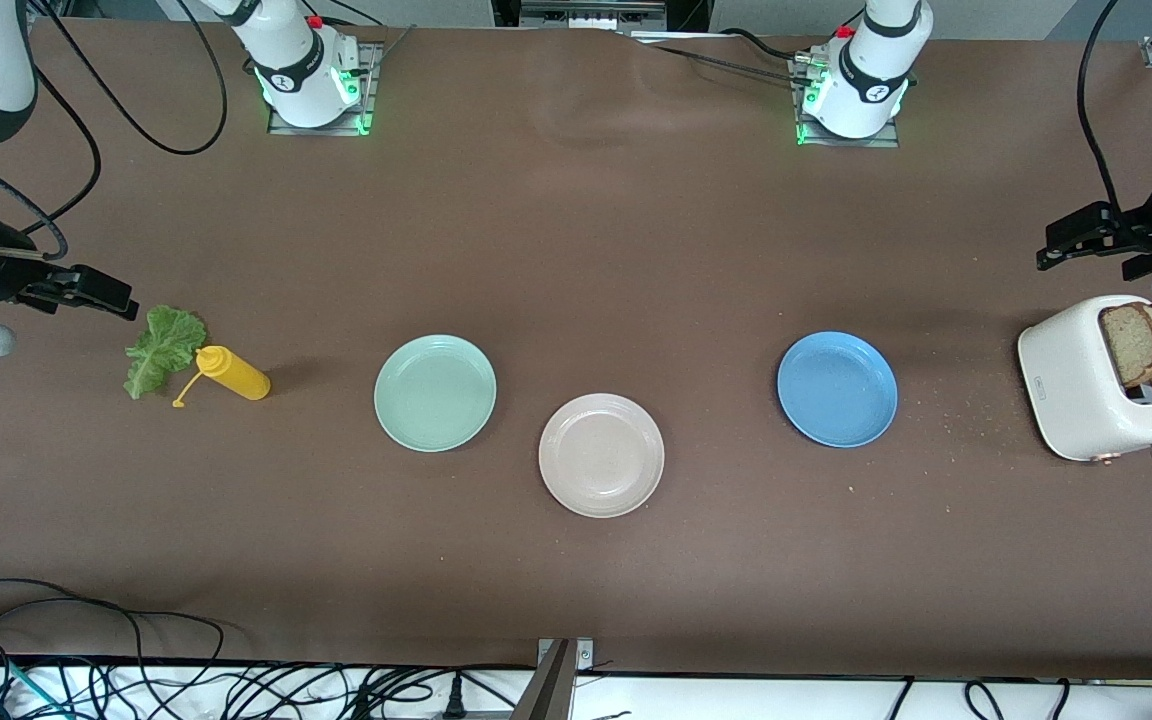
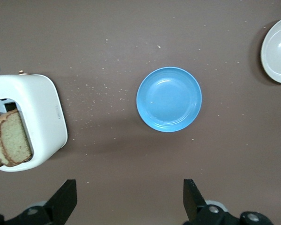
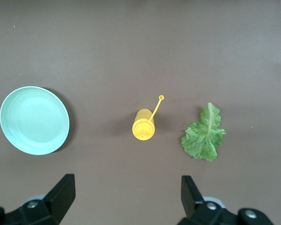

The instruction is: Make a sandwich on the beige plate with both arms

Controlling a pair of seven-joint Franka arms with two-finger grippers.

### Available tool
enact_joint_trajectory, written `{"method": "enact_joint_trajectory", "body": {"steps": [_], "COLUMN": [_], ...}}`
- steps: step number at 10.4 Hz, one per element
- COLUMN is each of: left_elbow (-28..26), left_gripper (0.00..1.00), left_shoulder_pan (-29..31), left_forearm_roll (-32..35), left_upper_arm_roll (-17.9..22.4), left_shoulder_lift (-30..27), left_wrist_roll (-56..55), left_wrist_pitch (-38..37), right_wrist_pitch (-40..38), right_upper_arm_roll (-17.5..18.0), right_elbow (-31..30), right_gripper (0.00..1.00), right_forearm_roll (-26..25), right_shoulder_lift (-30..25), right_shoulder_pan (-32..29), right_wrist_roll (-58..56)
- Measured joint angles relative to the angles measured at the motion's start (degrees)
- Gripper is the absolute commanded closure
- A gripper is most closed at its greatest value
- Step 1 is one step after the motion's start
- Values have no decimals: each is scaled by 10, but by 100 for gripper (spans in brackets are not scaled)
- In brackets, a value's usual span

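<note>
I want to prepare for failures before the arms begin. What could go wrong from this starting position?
1. The bread slices stand tightly together in the toaster; the open left end effector might pull both out or tip the toaster.
2. The lettuce leaf lies flat, close to the yellow bottle; the open right end effector could knock the bottle or miss the thin leaf.
3. The beige plate sits close to the mint-green plate; a slice could land on the wrong plate.

No readable text — only a red warning triangle on the toaster (image 1: 1106, 385)
</note>
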Motion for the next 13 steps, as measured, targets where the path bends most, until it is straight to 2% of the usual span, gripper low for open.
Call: {"method": "enact_joint_trajectory", "body": {"steps": [13], "left_elbow": [0], "left_gripper": [0], "left_shoulder_pan": [-1], "left_forearm_roll": [11], "left_upper_arm_roll": [-3], "left_shoulder_lift": [0], "left_wrist_roll": [1], "left_wrist_pitch": [0], "right_wrist_pitch": [0], "right_upper_arm_roll": [0], "right_elbow": [0], "right_gripper": [0], "right_forearm_roll": [0], "right_shoulder_lift": [0], "right_shoulder_pan": [0], "right_wrist_roll": [0]}}
